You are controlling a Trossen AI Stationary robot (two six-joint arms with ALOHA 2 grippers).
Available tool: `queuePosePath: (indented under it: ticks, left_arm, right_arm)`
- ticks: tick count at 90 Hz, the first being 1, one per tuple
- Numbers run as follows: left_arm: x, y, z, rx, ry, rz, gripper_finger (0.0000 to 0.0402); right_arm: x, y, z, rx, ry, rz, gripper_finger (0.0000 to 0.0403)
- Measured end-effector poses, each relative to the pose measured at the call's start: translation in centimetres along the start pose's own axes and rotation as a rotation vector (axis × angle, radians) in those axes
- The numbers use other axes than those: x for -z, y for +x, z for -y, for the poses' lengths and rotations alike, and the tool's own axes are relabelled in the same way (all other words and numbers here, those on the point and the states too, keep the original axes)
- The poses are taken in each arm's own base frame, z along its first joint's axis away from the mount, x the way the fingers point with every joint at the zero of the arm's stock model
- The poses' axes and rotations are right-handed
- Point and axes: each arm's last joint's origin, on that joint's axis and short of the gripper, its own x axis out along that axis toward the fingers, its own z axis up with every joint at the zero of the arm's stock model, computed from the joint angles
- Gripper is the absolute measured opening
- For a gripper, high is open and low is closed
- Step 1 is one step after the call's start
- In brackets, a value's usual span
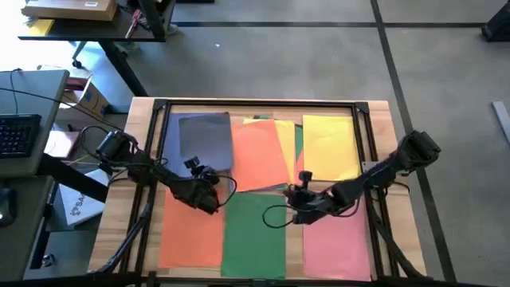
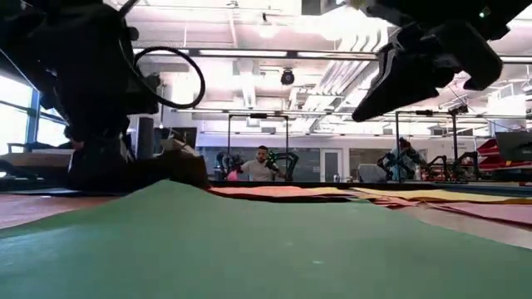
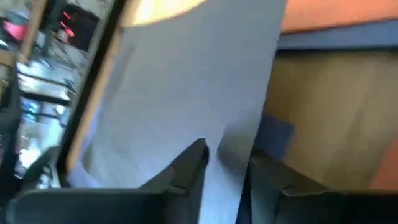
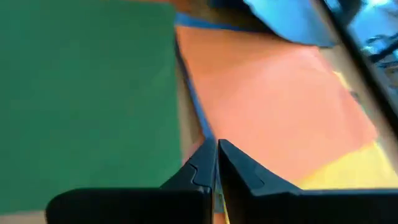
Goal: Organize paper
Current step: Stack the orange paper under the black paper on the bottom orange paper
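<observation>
Coloured paper sheets lie on the wooden table: a grey-blue sheet at the far left, its near end bent up, an orange one beside it, yellow at the far right, and orange, green and pink along the near side. My left gripper is low at the near end of the grey-blue sheet, its fingers open with a narrow gap. My right gripper is shut and empty, raised above the table, over the orange sheet next to the green one. My left gripper is down close to the grey-blue sheet's near end, which shows in the gap between its fingers. I cannot tell whether the fingers touch the paper.
A dark metal frame runs around the table's edges. A thin blue edge of another sheet shows from under the orange sheet. In the low view the green sheet bulges up in the foreground. A desk with a keyboard stands off the table's left side.
</observation>
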Motion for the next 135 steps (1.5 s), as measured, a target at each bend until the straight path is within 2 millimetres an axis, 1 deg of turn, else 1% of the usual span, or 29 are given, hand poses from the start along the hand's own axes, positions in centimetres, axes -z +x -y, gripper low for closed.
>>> queuePosePath:
  ticks: [7, 13, 20, 26, 35, 42, 54, 63, 71, 78, 98, 112, 127, 135]
  left_arm:
    - [-0.1, -0.3, -0.1, 0.048, -0.027, -0.034, 0.0141]
    - [-0.6, -0.9, -0.3, 0.092, -0.054, -0.044, 0.0162]
    - [-1.6, -1.8, -0.7, 0.141, -0.098, -0.033, 0.0174]
    - [-2.5, -2.7, -1.1, 0.179, -0.133, -0.016, 0.0177]
    - [-3.9, -4.1, -1.6, 0.231, -0.202, 0.028, 0.0179]
    - [-4.9, -5.2, -1.7, 0.284, -0.257, 0.073, 0.0179]
    - [-5.8, -6.7, -0.7, 0.389, -0.296, 0.169, 0.0179]
    - [-6.2, -7.6, 0.3, 0.464, -0.318, 0.232, 0.0179]
    - [-6.2, -8.2, 1.1, 0.508, -0.33, 0.274, 0.0179]
    - [-6.2, -8.6, 1.4, 0.523, -0.341, 0.295, 0.0179]
    - [-6.1, -8.8, 1.7, 0.526, -0.349, 0.305, 0.0179]
    - [-6.1, -8.8, 1.6, 0.522, -0.357, 0.305, 0.0179]
    - [-6.1, -8.8, 1.6, 0.509, -0.363, 0.315, 0.0179]
    - [-6.1, -8.8, 1.6, 0.507, -0.366, 0.317, 0.0179]
  right_arm:
    - [-0.3, 0.6, 0.7, -0.053, -0.043, 0.0, 0.0022]
    - [-0.6, 1.2, 1.4, -0.098, -0.068, 0.005, 0.004]
    - [-1.1, 2.0, 2.1, -0.191, -0.074, 0.032, 0.0064]
    - [-1.3, 2.7, 2.1, -0.287, -0.074, 0.06, 0.0082]
    - [-1.3, 4.3, 1.3, -0.398, -0.051, 0.096, 0.0099]
    - [-1.0, 5.7, 0.0, -0.437, 0.019, 0.101, 0.0102]
    - [0.4, 7.8, -2.0, -0.432, 0.088, 0.067, 0.0097]
    - [1.4, 8.7, -3.2, -0.438, 0.114, 0.011, 0.0086]
    - [1.8, 9.1, -3.7, -0.429, 0.119, -0.002, 0.0074]
    - [2.0, 9.2, -3.7, -0.426, 0.08, -0.016, 0.0065]
    - [2.6, 9.7, -2.2, -0.409, -0.059, -0.082, 0.0053]
    - [2.8, 10.3, -1.1, -0.395, -0.04, -0.12, 0.0053]
    - [2.8, 10.2, -1.0, -0.404, -0.046, -0.124, 0.0052]
    - [2.7, 9.8, -1.4, -0.438, -0.064, -0.107, 0.0052]
